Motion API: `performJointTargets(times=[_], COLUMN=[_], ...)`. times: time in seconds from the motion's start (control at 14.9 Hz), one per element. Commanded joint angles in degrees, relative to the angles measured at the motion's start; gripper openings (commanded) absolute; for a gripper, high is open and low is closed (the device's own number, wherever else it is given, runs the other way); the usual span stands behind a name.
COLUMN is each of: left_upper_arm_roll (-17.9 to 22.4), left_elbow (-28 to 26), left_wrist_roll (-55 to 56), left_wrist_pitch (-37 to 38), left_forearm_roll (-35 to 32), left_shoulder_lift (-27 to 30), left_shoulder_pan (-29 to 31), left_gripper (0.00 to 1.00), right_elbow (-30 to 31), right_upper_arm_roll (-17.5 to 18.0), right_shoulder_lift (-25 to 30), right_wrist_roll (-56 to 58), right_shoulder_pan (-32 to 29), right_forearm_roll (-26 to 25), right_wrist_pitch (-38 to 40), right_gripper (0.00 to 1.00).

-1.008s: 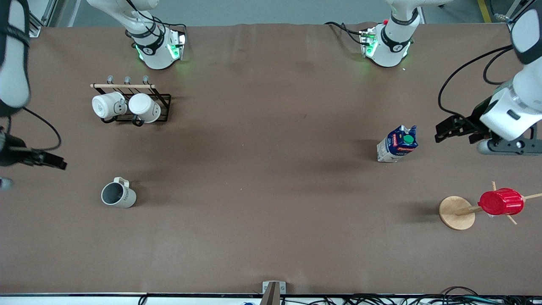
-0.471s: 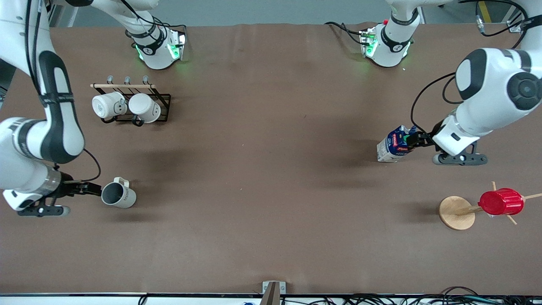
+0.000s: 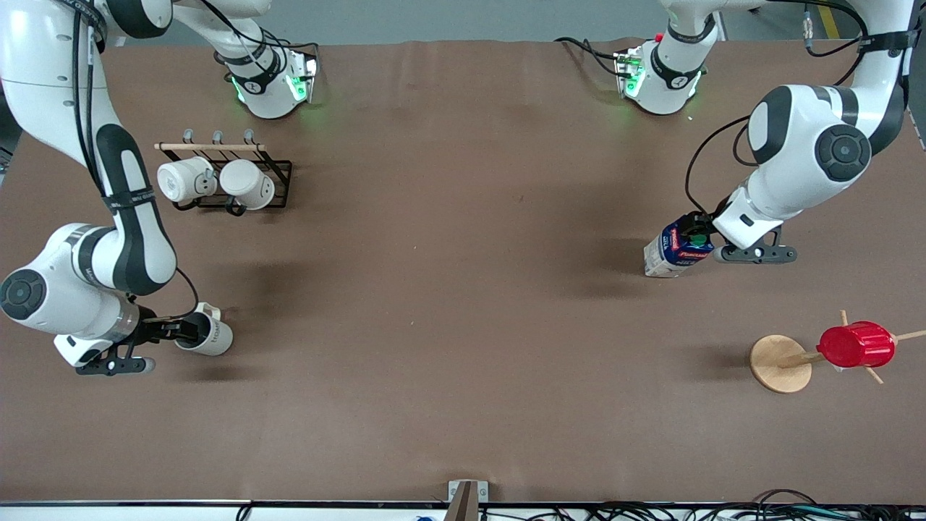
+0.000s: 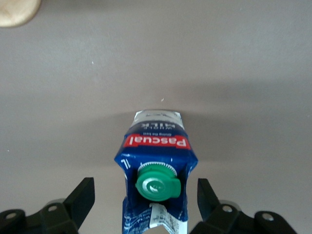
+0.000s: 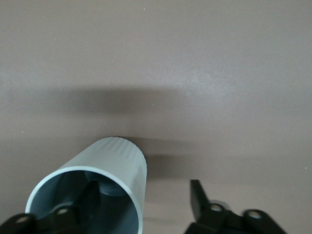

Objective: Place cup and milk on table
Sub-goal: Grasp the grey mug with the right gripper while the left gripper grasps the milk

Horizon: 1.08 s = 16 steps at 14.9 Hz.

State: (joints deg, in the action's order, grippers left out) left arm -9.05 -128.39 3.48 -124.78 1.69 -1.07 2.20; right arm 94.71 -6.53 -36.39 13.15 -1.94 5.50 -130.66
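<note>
The beige cup (image 3: 214,337) stands on the brown table (image 3: 463,304) toward the right arm's end. My right gripper (image 3: 181,331) is open at its rim. In the right wrist view one finger (image 5: 87,196) is inside the cup (image 5: 109,163) and the other is outside, not touching; the gripper's midpoint (image 5: 144,197) is at the wall. The milk (image 3: 676,251) stands upright toward the left arm's end. My left gripper (image 3: 700,236) is open around its top. In the left wrist view the fingers (image 4: 82,199) flank the carton (image 4: 156,141) with gaps on both sides of the gripper's midpoint (image 4: 145,199).
A black rack (image 3: 278,181) holding two white mugs stands farther from the front camera than the cup. A wooden peg stand (image 3: 780,363) carrying a ribbed red cup (image 3: 856,345) stands nearer to the front camera than the milk; its base shows in the left wrist view (image 4: 17,9).
Both arms have swung in from the table's ends. The right gripper has reached the cup's rim, and the left gripper has reached the carton's top. Cup and carton have not moved.
</note>
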Motion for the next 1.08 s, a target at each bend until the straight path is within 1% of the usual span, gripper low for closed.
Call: performJointTargets(times=[0.0,0.07,0.13,0.27,0.4,0.54,0.61,0.74,0.81,0.87,0.94,1.01], left_upper_arm_roll=[-0.44,-0.44,-0.44,-0.44,-0.44,-0.53,-0.53,-0.44,-0.53,-0.53,-0.53,-0.53], left_elbow=[-3.79,-4.67,-5.29,-5.21,-4.86,-4.51,-4.16,-4.15,-4.24,-4.24,-4.24,-4.15], left_wrist_roll=[-0.58,-0.67,-0.58,-0.67,-0.58,-0.58,-0.58,-0.58,-0.58,-0.58,-0.58,-0.67], left_wrist_pitch=[-3.09,-4.41,-5.55,-6.18,-6.96,-7.76,-7.76,-7.76,-7.76,-7.85,-7.76,-7.76], left_forearm_roll=[-0.99,-0.99,-0.99,-0.99,-0.99,-0.99,-0.99,-0.99,-0.99,-0.99,-0.99,-0.99], left_shoulder_lift=[2.12,2.12,2.04,1.42,0.98,0.11,-0.25,-0.34,-0.43,-0.51,-0.6,-0.6], left_shoulder_pan=[0.35,0.35,0.35,0.26,0.17,-0.18,-0.18,-0.18,-0.18,-0.18,-0.09,-0.09], left_gripper=[0.93,0.93,0.93,0.93,0.93,0.94,0.94,0.93,0.88,0.76,0.6,0.49], right_elbow=[1.71,1.7,1.7,1.62,1.0,1.0,0.65,0.74,0.65,0.48,0.04,-0.84], right_upper_arm_roll=[0.11,0.11,0.11,0.03,0.03,0.2,0.98,4.49,6.42,8.18,10.03,12.74], right_shoulder_lift=[0.88,0.88,0.88,0.97,2.02,5.79,7.2,10.01,10.55,10.64,10.55,10.29], right_wrist_roll=[0.91,0.91,0.91,1.26,4.85,4.78,3.82,-4.58,-10.37,-16.6,-23.37,-31.53], right_shoulder_pan=[0.53,0.53,0.53,0.71,1.41,3.34,4.83,7.55,9.04,10.71,12.38,13.97], right_forearm_roll=[1.0,1.17,1.18,1.0,1.0,1.09,1.35,0.92,0.56,0.13,-1.36,-3.81], right_wrist_pitch=[-1.35,-1.26,-1.26,-0.82,0.05,5.04,6.98,8.31,9.01,9.2,9.02,8.85], right_gripper=[0.1,0.02,0.0,0.0,0.0,0.0,0.0,0.0,0.0,0.0,0.0,0.0])
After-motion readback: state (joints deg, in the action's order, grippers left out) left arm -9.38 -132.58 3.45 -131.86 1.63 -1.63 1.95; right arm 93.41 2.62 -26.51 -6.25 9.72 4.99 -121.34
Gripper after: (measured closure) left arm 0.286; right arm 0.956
